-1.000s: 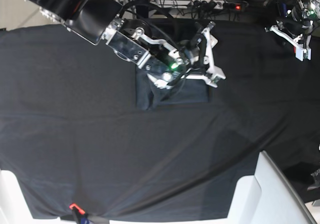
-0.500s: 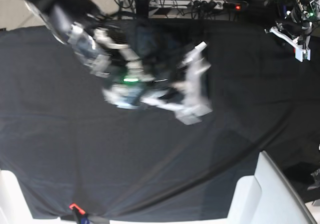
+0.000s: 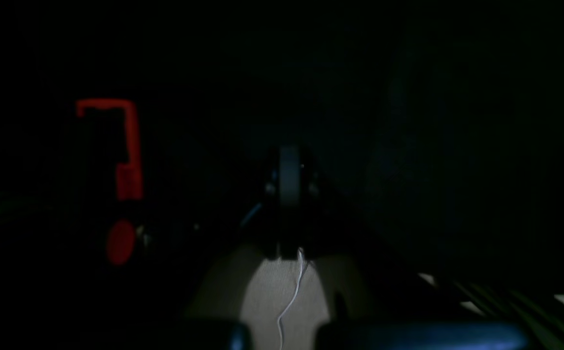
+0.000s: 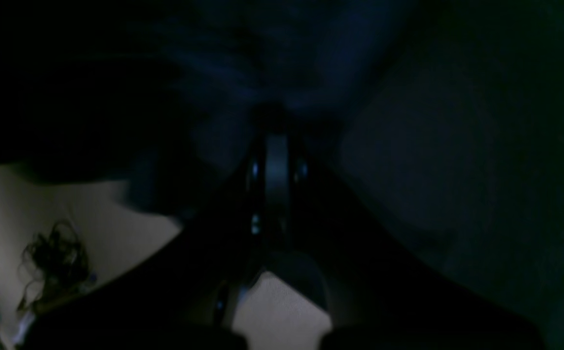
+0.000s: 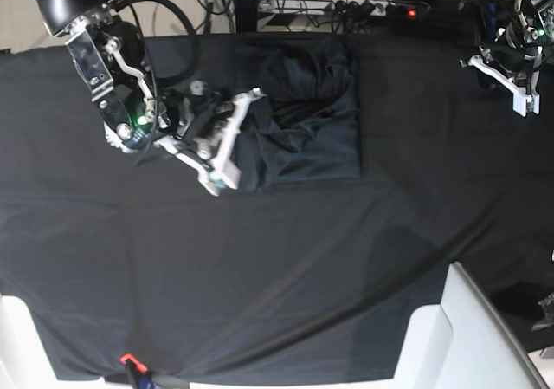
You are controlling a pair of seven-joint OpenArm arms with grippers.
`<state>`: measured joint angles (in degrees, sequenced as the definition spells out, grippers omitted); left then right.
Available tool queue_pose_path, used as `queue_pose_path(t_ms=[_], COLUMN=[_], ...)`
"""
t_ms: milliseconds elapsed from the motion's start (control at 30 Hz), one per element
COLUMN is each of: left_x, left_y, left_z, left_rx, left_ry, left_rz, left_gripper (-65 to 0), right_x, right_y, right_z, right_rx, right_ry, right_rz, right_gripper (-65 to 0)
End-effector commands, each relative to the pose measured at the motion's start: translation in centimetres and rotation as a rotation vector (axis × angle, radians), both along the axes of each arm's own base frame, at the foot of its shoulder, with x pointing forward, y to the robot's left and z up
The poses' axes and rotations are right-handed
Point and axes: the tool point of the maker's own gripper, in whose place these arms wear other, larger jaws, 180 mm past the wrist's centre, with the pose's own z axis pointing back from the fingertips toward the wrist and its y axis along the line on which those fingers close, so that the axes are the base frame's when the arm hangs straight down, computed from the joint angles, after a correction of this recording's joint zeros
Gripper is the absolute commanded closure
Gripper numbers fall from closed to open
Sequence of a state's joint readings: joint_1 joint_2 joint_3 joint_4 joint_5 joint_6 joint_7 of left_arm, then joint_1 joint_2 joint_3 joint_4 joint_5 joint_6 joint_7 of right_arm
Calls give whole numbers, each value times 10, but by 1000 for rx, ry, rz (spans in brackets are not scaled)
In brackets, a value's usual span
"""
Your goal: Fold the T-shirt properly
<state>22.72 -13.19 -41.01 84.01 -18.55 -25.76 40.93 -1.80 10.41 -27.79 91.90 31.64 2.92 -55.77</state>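
The right pincer hangs low over the black cloth that covers the table, its white fingers nearly shut, with nothing between them. Its tips lie at the near-left border of the T-shirt, one finger over the shirt's edge; whether it touches the fabric cannot be told. A green light glows on the wrist behind the pincer.

Just beyond the right pincer, the T-shirt lies as a roughly square, dark charcoal bundle, creased along the side nearest the pincer and bunched into wrinkled folds at its far end, close to the table's back edge.

In the right wrist view everything is very dark: only the T-shirt's bluish folds show ahead of the pincer, and pale floor beneath.

Well away from the shirt, at the table's far corner, the left pincer hovers over the cloth's edge; it is shut. The left wrist view is nearly black, with a red shape off to one side.
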Motion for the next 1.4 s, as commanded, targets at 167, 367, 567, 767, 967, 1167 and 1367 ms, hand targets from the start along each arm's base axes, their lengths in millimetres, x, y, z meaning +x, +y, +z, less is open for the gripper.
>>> queue_pose_path(t_ms=[167, 367, 567, 767, 967, 1167, 1367], left_x=[3, 4, 5, 3, 3, 4, 2], left_y=[7, 7, 5, 6, 6, 6, 7], left_z=[8, 8, 8, 8, 7, 8, 8], left_rx=[19, 19, 18, 17, 17, 18, 18], left_ry=[-22, -24, -25, -22, -21, -25, -21], left_rz=[-3, -3, -7, -3, -2, -3, -1], left_gripper=[0, 0, 0, 0, 0, 0, 0], right_x=[7, 7, 8, 13, 36, 38, 39], right_y=[0, 9, 27, 45, 62, 102, 144], right_z=[-6, -7, -11, -10, 9, 1, 1], right_rx=[19, 37, 66, 93, 131, 145, 139], right_ry=[-10, -1, 27, 40, -9, 34, -39], right_rz=[-26, -29, -39, -39, -33, 15, 129], right_gripper=[-6, -6, -6, -6, -6, -6, -6])
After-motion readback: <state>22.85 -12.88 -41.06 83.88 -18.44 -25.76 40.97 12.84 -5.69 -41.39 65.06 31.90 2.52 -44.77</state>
